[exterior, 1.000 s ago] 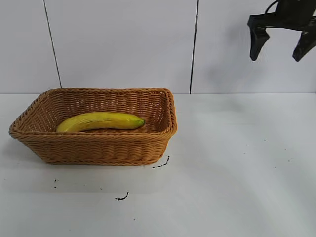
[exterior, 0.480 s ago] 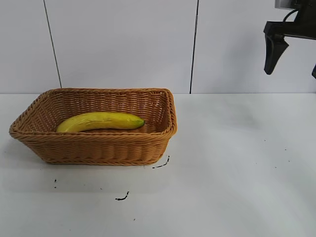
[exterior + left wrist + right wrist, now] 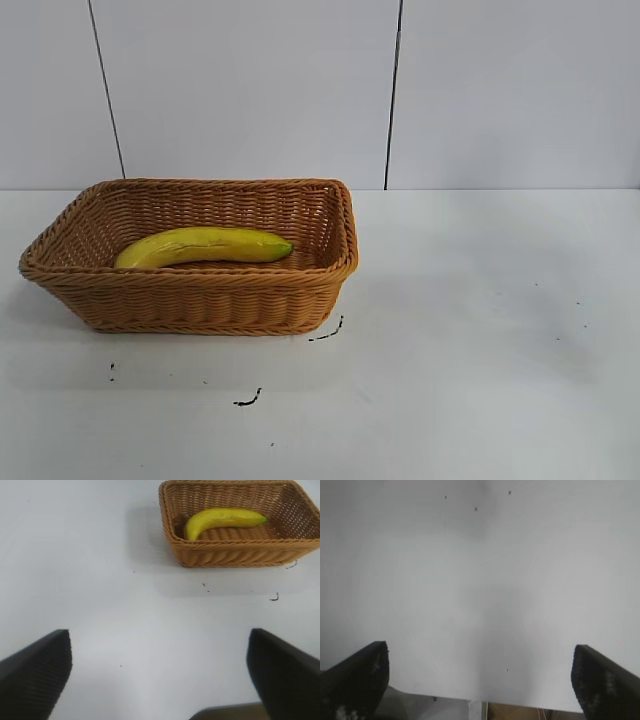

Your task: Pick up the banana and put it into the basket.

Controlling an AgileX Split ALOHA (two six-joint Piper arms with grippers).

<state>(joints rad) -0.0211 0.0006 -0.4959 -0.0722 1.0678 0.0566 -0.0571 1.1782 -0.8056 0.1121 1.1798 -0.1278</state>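
The banana (image 3: 203,245) is lying lengthwise inside the basket (image 3: 200,300), its greenish tip pointing toward the basket's right end in the exterior view, its body resting on the woven floor with nothing touching it. The basket is sitting on the white table (image 3: 480,330), with a few small dark marks on the surface just in front of it.

The right gripper (image 3: 480,672) is showing only in its own wrist view, looking down on bare table with its fingers spread wide and holding nothing. The left gripper (image 3: 160,670) is parked well short of the basket, its fingers likewise spread and empty, looking across the table toward the basket and the fruit inside it.

Judging by how things are lying, the placing step looks finished and the task appears essentially complete. What remains is probably just bringing the right arm to a resting position clear of the basket, without disturbing it.
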